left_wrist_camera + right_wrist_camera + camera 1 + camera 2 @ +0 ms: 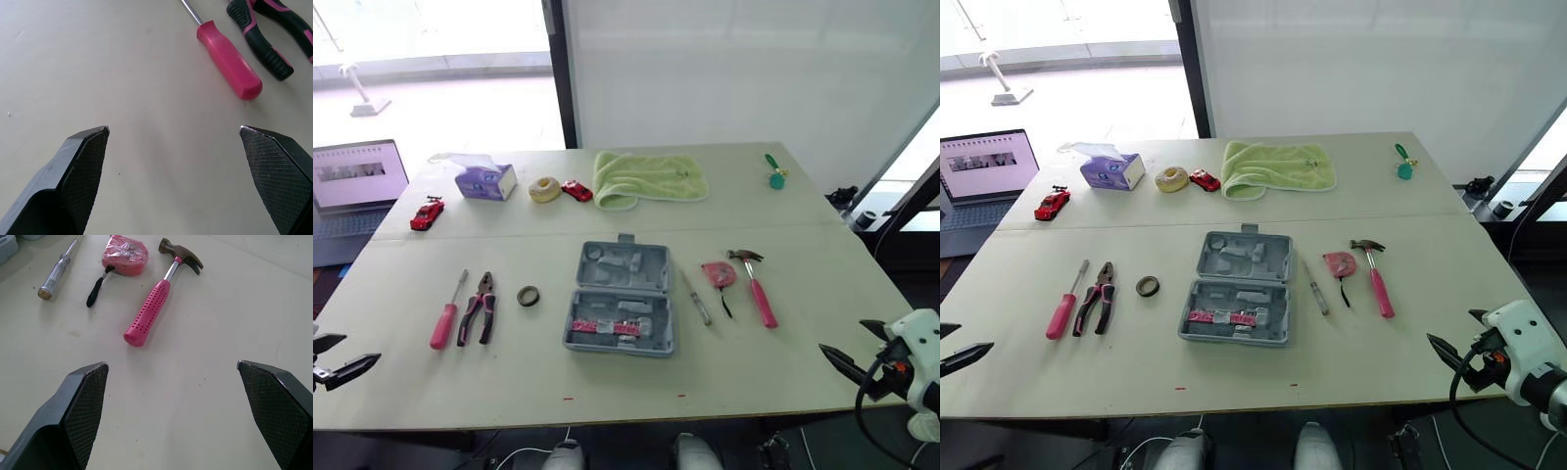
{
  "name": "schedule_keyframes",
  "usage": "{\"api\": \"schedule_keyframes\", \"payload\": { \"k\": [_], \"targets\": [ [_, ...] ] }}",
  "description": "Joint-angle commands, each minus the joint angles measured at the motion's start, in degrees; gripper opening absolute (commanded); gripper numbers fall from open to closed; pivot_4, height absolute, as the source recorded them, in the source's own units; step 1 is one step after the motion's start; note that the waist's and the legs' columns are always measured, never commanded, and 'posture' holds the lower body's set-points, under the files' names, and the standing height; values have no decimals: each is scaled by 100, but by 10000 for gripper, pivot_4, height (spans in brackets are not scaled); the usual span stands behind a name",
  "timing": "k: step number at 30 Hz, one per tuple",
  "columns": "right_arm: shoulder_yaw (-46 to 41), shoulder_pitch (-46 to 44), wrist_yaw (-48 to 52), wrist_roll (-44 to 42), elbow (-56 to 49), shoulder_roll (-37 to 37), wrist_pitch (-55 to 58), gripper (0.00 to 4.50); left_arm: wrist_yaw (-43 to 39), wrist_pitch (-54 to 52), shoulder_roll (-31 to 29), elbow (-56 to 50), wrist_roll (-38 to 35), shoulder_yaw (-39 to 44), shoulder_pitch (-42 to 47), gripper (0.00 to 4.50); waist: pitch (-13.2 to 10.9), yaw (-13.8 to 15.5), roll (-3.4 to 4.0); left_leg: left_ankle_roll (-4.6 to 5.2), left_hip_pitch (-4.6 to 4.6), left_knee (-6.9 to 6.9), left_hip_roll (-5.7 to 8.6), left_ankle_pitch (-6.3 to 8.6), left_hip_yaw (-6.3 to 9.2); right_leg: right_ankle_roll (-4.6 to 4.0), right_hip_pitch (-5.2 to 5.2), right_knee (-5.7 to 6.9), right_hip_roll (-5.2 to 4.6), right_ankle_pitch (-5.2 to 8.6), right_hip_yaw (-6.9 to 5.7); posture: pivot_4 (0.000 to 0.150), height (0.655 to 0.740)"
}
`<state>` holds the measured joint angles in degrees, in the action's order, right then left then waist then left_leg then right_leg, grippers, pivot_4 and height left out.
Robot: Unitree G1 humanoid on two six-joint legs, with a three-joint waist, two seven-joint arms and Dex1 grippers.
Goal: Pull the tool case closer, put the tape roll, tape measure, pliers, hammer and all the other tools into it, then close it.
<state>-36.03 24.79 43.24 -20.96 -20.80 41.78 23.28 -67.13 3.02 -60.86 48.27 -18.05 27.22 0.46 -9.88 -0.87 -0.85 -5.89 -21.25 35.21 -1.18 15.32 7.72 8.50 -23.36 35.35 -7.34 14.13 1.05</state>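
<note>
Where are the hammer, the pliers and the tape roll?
hammer [759, 294], left eye view, on its pink handle.
pliers [485, 293], left eye view, on the pivot joint.
tape roll [521, 297], left eye view, on the ring's edge.

Left gripper [360, 349]: low on the robot's left, black fingers spread wide apart.
Right gripper [841, 334]: low on the robot's right, fingers likewise spread wide.

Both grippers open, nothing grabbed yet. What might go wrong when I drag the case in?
The open tool case lies near the clear-handled screwdriver; a skewed pull may knock it. The pliers and pink screwdriver lie close together, so the left gripper might nudge one while grasping the other.
</note>
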Motion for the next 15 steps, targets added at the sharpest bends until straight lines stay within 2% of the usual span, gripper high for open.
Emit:
{"api": "schedule_keyframes", "payload": {
  "k": [1,9,15],
  "targets": [
    [-156,-13,-23,-13,-99,45,-26,45000,-26,-97,-52,-192,-23,1,25,44696,0,-7,0,0,0,0,0,0,0,0,0,0,0,0,0,1500,7400],
    [-138,-55,-132,-24,-217,51,136,45000,31,-516,143,-650,-206,9,246,44696,0,-10,0,0,0,0,0,0,0,1,1,0,0,-1,0,1500,7400],
    [723,-938,-598,-277,-1089,124,1143,45000,272,-1309,806,-2243,-372,-545,600,44696,1,-3,4,0,2,3,0,0,1,-1,2,6,0,-2,2,1500,7400]
  ]
}}
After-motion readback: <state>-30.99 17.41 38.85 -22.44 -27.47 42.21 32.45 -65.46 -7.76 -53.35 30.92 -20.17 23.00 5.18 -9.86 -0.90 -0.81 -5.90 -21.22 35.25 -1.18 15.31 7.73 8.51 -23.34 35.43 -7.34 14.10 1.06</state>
